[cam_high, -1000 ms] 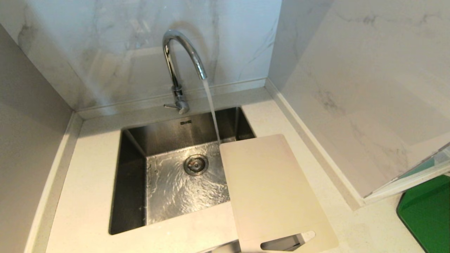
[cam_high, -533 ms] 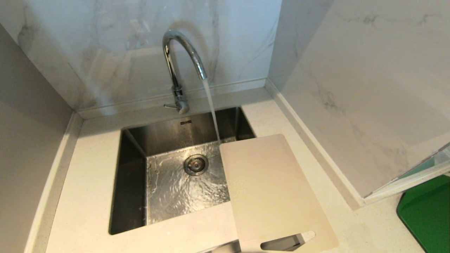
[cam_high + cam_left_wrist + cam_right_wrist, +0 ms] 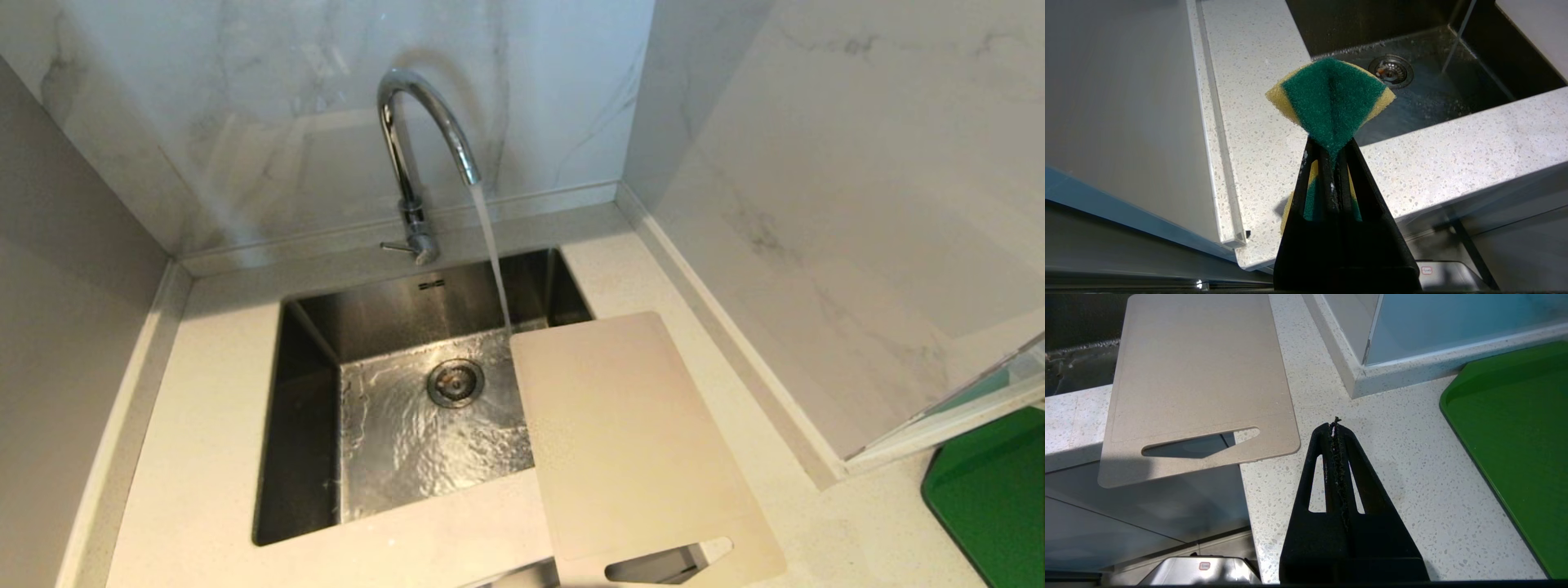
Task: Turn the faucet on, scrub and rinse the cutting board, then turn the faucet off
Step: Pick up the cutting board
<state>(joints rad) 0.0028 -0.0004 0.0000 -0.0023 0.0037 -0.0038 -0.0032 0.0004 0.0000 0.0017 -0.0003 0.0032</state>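
Left fingers (image 3: pixel 1331 141) pinched on a sponge (image 3: pixel 1331 96) — green scour face folded out, yellow edges showing, held above the bench (image 3: pixel 1257 122) just beside the sink (image 3: pixel 1433 98). Right fingers (image 3: pixel 1336 426) closed on nothing, hovering over the bench near the board's slot end. Neither arm shows in the head view. Faucet (image 3: pixel 416 155) is on; stream lands in the sink just off the board's far corner. Board (image 3: pixel 629 441) lies flat, bridging the sink's right edge and the bench, slot end overhanging the front — probably so the right fingers can grab it. Judgement: water step done, scrub not yet begun. Green mat (image 3: pixel 1515 449) sits well right, not involved.
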